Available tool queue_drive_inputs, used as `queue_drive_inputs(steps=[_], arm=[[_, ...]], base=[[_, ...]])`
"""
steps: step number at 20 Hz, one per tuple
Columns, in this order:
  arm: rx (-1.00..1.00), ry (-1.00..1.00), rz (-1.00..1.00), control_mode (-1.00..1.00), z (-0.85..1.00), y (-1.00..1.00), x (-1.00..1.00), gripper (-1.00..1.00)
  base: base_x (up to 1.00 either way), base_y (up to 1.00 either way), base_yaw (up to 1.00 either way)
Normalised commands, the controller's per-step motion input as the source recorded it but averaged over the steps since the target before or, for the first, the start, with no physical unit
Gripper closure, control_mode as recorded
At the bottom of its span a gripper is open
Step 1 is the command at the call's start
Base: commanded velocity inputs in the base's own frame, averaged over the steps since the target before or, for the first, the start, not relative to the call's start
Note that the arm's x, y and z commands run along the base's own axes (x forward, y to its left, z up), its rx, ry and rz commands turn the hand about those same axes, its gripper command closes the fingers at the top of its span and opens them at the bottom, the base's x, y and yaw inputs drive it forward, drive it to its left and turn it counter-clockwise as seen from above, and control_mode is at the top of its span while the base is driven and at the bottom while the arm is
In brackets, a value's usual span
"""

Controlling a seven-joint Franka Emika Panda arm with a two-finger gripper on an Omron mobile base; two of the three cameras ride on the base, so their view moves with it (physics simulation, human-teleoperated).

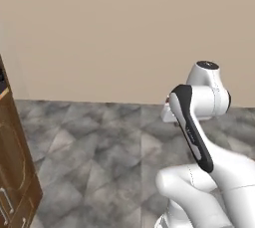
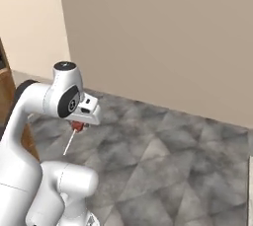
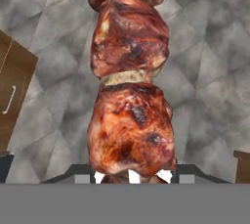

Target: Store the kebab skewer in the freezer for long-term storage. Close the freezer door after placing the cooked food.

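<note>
Kebab skewer [image 3: 129, 96] runs off the top edge in hand view, its lowest chunk covering the fingertips and any gap btwn them. In right base view the gripper [image 2: 77, 125] sits tucked under the wrist, fingers too small to make out; meat there reads as one red blob, chunks indistinct, w/ the pale stick trailing below. Wooden cabinet [image 1: 15, 172] cut by left and bottom edges in left base view. Arm's base cropped at bottom of both base views.
</note>
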Motion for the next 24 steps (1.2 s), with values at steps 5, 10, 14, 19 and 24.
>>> queue_drive_inputs(steps=[5,10,14,19,24], arm=[[0.00,0.00,0.00,1.00,0.00,0.00,0.00,1.00],[0.00,0.00,0.00,1.00,0.00,0.00,0.00,1.00],[0.00,0.00,0.00,1.00,0.00,0.00,0.00,1.00],[0.00,0.00,0.00,1.00,0.00,0.00,0.00,1.00],[0.00,0.00,0.00,1.00,0.00,0.00,0.00,1.00]], base=[[0.02,0.29,0.56],[-0.24,0.41,0.53],[-0.23,0.50,0.55],[-0.27,0.54,0.56],[-0.32,0.45,0.57]])
